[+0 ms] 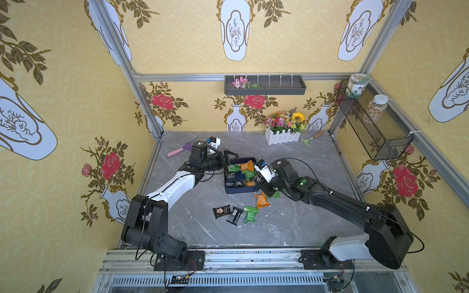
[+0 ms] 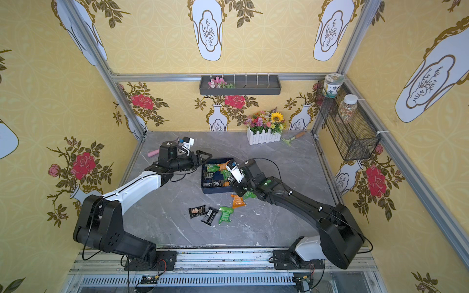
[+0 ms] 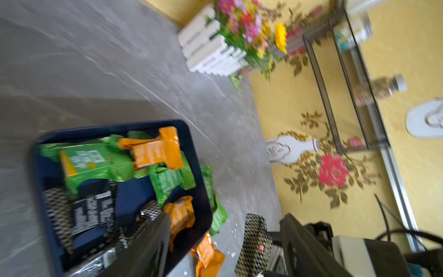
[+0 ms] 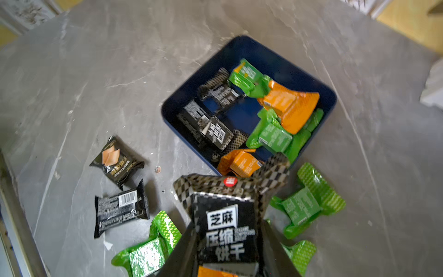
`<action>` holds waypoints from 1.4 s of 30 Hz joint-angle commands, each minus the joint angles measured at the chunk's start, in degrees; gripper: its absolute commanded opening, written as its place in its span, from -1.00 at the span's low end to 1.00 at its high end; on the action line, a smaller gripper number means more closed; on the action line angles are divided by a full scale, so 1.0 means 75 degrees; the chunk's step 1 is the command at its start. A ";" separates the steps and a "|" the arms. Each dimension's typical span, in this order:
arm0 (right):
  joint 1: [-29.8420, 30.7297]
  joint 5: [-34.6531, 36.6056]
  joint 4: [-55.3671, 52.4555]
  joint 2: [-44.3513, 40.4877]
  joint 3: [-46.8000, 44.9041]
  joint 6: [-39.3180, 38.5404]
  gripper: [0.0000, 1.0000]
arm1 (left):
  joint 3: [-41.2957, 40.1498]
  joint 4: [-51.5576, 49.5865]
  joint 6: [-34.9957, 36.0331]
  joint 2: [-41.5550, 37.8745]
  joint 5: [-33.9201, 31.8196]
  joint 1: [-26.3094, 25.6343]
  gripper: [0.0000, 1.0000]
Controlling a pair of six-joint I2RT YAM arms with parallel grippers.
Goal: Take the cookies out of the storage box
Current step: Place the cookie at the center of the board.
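- grey marble-look table (image 1: 291, 228)
- storage box (image 1: 241, 190) flat on it near centre, a bit toward 12
- cracker-print black packet (image 1: 221, 211) at 7 from the box, apart from it
- barcode black packet (image 1: 235, 215) just beside that one, at 6 from the box
- green packet (image 1: 250, 214) next along at 3 of the barcode one; contact unclear
- orange packet (image 1: 262, 200) at 5 from the box, near its corner
- second green packet (image 1: 275, 195) at 3 of the orange one, mostly hidden
- white fence planter (image 1: 281, 138) with flowers at 1, by the back wall
- small rake (image 1: 312, 138) at 3 of the planter
- pink-handled tool (image 1: 179, 151) at 10, partly hidden
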 commanded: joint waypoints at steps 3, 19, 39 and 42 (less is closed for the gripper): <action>-0.0932 0.0862 -0.1124 0.0755 0.0690 0.3316 -0.49 | -0.0396 0.0252 -0.0942 -0.0310 -0.1963 0.0016 0.46; -0.2768 -0.0164 -0.1394 0.2448 0.1110 0.2927 -0.29 | -0.1440 -0.0010 -0.1179 -0.0178 -0.2046 -0.0175 0.39; -0.0977 -0.0107 -0.1351 0.2301 0.2541 0.3559 0.43 | -0.2121 0.0856 -0.1721 -0.0153 -0.2213 -0.0170 0.18; -0.0547 -0.0639 -0.0745 0.2894 0.2972 0.4035 0.42 | -0.2403 0.1254 -0.1966 -0.0439 -0.2473 -0.0159 0.16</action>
